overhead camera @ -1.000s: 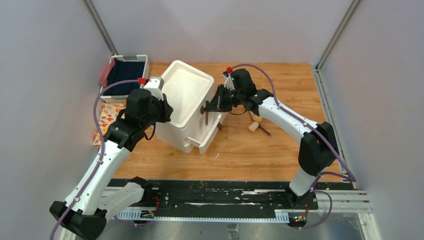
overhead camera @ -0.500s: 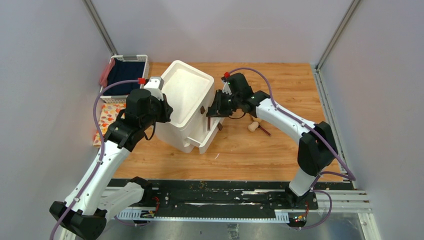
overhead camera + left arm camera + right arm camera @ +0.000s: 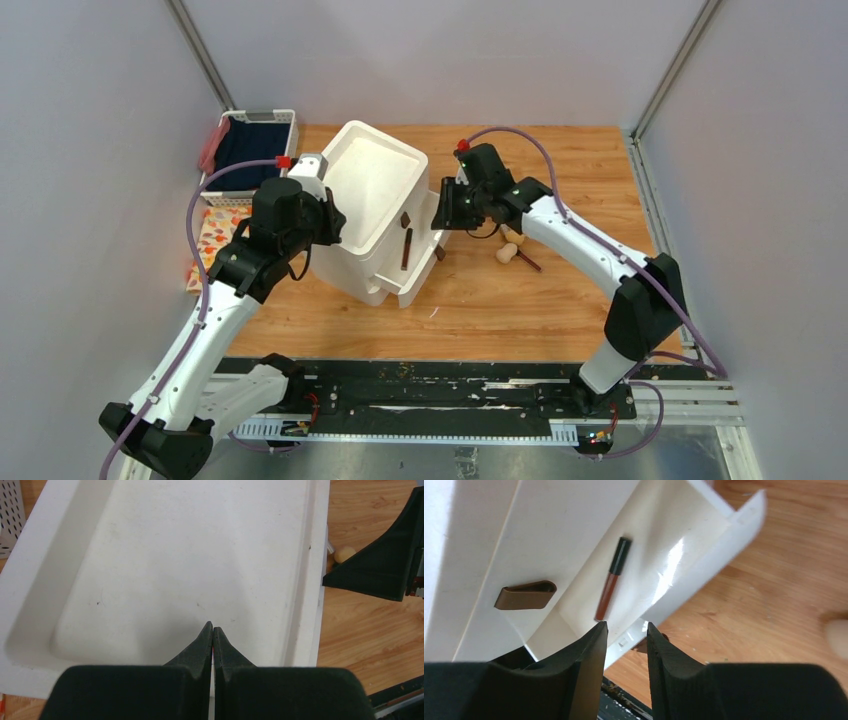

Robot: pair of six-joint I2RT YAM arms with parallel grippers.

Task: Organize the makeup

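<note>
right claw [image 3: 626, 627], slightly parted and empty, hangs over a reddish-brown stick [image 3: 612, 586] lying in the pulled-out drawer [image 3: 723, 529]; left claw [image 3: 213, 629] closed tight, empty, above the white box [image 3: 175, 555].

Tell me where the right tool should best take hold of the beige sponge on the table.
Probably at the narrow waist of the beige sponge, coming straight down with the right tool. It lies on its side on the table, so the waist is open from above. Mind the dark stick beside it.
</note>
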